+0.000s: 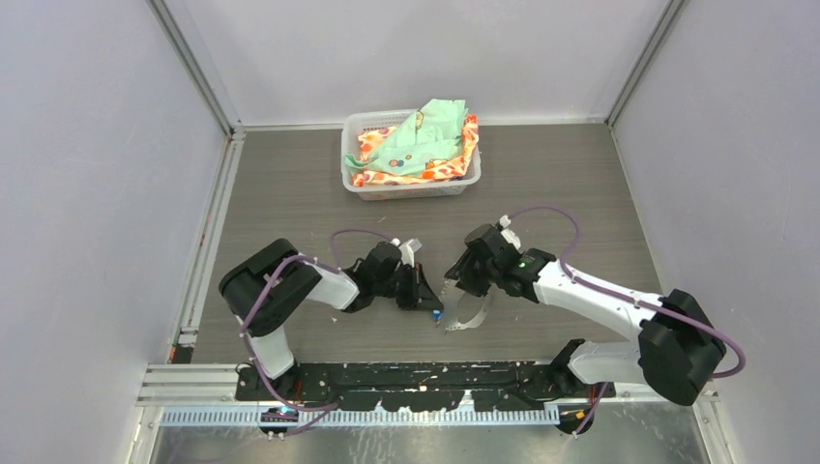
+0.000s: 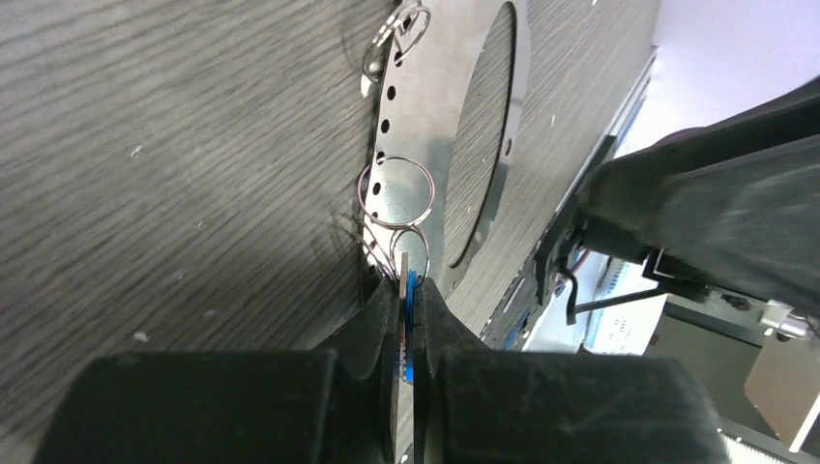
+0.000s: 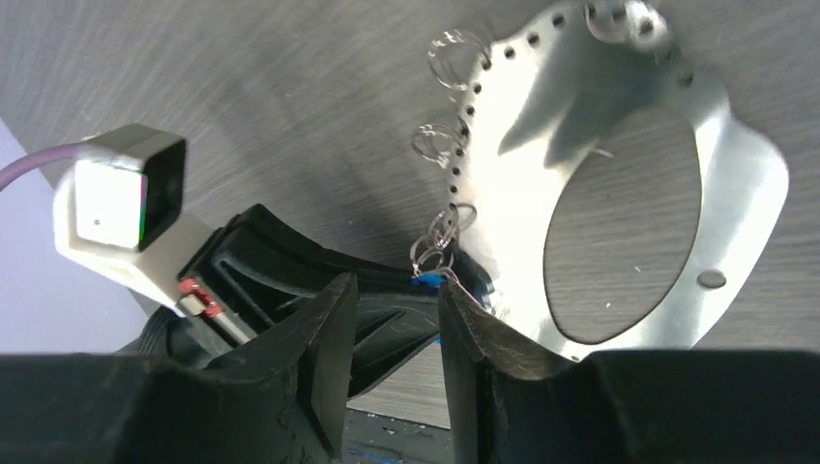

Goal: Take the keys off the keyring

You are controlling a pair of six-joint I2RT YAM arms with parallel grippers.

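Note:
The keyring, a flat grey plate (image 1: 471, 314) with a big hole and small silver loops along its rim, lies between the two grippers. It fills the top of the left wrist view (image 2: 440, 116) and the right of the right wrist view (image 3: 541, 126). The keys' blue tag (image 1: 437, 313) hangs at the plate's left rim. My left gripper (image 1: 426, 298) is shut on the blue tag and a thin silver key (image 2: 410, 290), which stay joined to a loop. My right gripper (image 3: 396, 288) is open and empty, its right finger (image 3: 474, 333) beside the plate's edge, the tag (image 3: 426, 281) just beyond it.
A white basket (image 1: 411, 188) holding green and orange cloths stands at the back centre of the table. The left arm's wrist camera (image 3: 121, 198) and black fingers sit close in front of the right gripper. The metal rail (image 1: 387, 382) runs along the near edge.

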